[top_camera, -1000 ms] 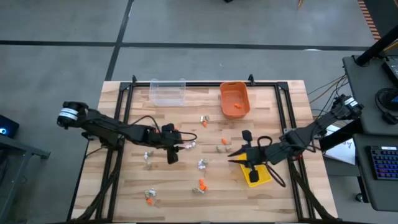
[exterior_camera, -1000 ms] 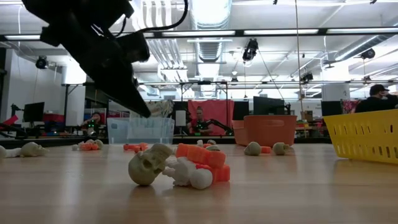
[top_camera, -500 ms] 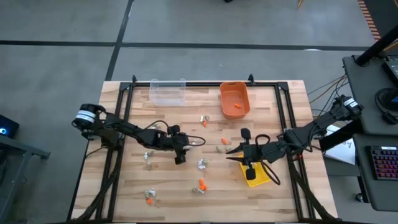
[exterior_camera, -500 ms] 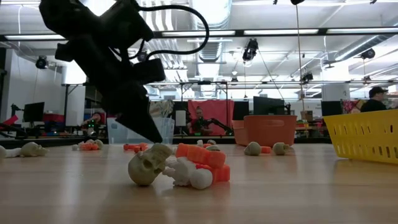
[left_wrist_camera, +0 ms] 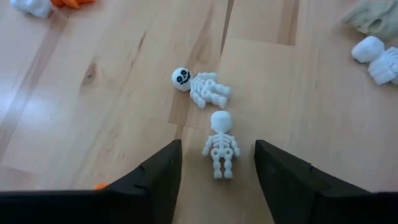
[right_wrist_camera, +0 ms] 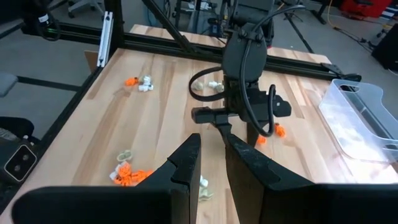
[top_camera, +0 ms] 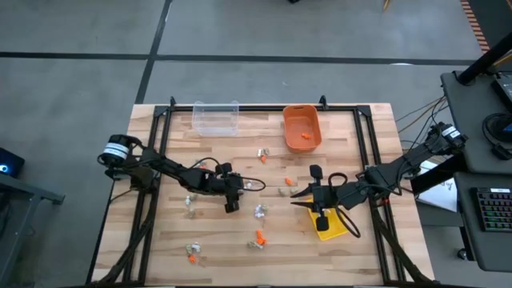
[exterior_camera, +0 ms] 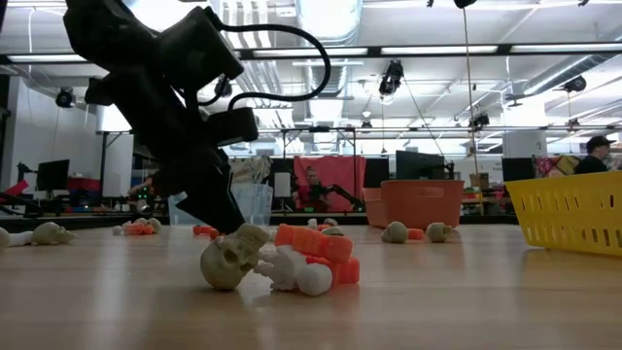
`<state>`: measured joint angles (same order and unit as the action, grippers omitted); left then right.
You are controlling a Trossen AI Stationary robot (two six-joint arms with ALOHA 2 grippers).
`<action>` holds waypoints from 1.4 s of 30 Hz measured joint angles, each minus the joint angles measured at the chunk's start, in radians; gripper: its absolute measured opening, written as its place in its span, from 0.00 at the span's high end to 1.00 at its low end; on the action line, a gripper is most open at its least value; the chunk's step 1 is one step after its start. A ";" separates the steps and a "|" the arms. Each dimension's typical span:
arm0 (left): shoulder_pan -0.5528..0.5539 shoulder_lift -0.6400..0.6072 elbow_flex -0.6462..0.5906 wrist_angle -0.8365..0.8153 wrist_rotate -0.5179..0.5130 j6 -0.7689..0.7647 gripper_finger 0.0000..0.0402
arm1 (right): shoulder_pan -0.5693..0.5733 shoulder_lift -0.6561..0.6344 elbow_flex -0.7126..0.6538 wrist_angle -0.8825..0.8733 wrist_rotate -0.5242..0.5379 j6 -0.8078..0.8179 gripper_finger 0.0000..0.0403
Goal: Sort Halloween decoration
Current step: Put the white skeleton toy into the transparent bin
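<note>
Item: left gripper (left_wrist_camera: 217,177). Since the earlier frame it has travelled toward the table's middle and dropped low; fingers now apart, straddling a small white plastic skeleton figure (left_wrist_camera: 221,144) lying flat on the pale wooden table (left_wrist_camera: 112,93). A second white skeleton with a black-eyed skull (left_wrist_camera: 200,87) lies just beyond.

Judgement: a pick is being lined up; nothing held yet.

Item: right gripper (top_camera: 314,198). Waits beside the yellow mesh bin (top_camera: 334,225), fingers nearly together, empty.
</note>
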<state>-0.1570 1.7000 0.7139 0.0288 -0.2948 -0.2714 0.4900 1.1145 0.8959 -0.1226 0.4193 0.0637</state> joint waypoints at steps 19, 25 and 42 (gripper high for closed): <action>0.000 0.000 -0.003 0.002 -0.001 0.001 0.89 | 0.000 0.000 0.000 0.000 0.001 0.001 0.84; 0.000 -0.008 0.016 -0.006 0.029 0.009 0.94 | 0.000 0.000 0.000 0.000 0.001 0.007 0.84; 0.072 -0.386 0.032 -0.332 -0.055 0.138 0.95 | 0.000 0.000 0.000 0.000 0.001 0.007 0.84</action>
<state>-0.0848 1.3141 0.7460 -0.3034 -0.3502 -0.1332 0.4900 1.1145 0.8955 -0.1229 0.4198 0.0704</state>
